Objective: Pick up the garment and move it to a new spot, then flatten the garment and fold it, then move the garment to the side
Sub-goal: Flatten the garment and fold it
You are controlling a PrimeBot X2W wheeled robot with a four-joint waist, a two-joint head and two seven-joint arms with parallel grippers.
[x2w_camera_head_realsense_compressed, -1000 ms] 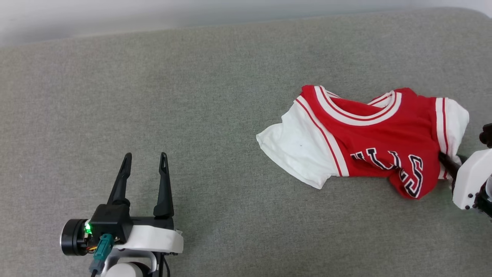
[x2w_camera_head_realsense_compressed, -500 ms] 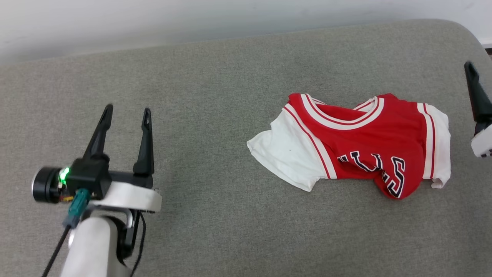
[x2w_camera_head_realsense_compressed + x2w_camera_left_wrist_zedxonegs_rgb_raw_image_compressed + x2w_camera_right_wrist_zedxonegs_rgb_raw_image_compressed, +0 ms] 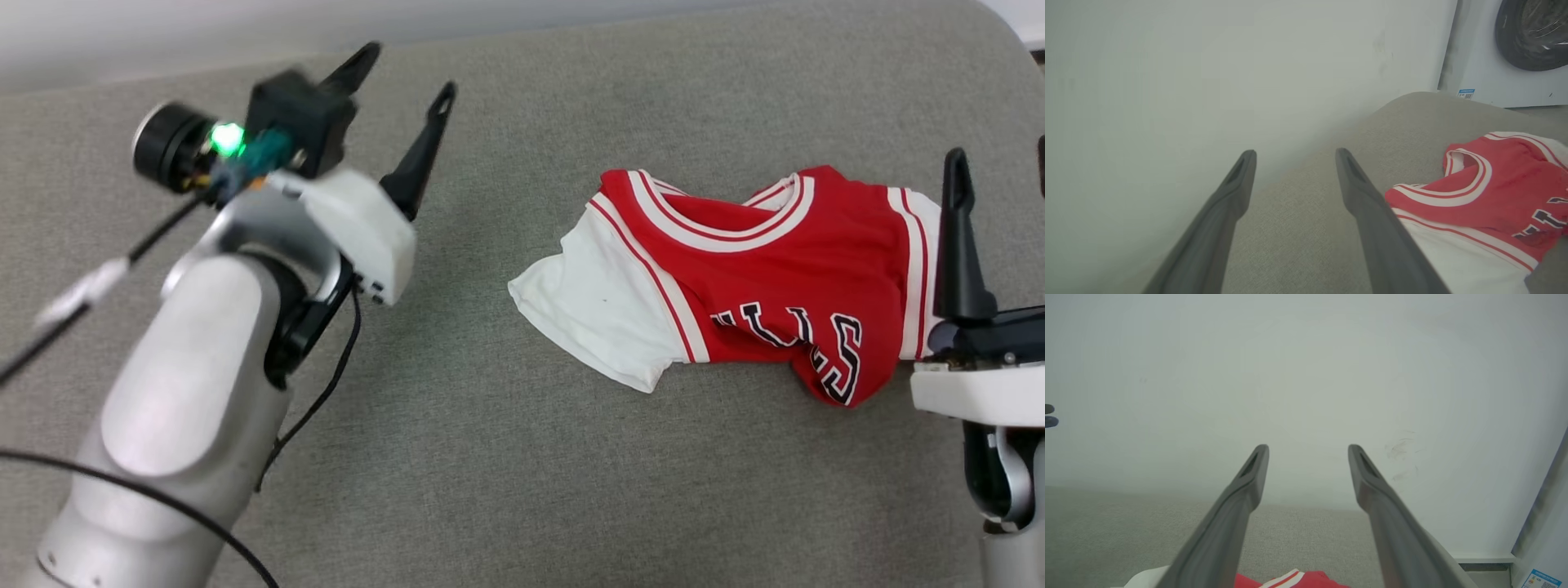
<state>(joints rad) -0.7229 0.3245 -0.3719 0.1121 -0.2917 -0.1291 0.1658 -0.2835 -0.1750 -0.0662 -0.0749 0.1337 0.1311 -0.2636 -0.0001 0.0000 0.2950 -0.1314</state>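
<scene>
While the garment (image 3: pixel 759 278) is lying crumpled on the grey cushion (image 3: pixel 522 457), the left gripper (image 3: pixel 408 70) is hovering well to its left, jaws spread and empty. The right gripper (image 3: pixel 999 151) is standing beside its right sleeve, jaws likewise parted.

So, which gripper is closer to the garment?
The right gripper: it stands right next to the garment, while the left gripper is well apart from it.

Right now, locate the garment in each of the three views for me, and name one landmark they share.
Head view: garment right of centre, crumpled on the grey cushion.
Left wrist view: garment at lower right, just right of that arm's fingers.
Right wrist view: garment a red sliver at the bottom edge, between the fingers.
Shared landmark: the grey cushion beneath it.
</scene>
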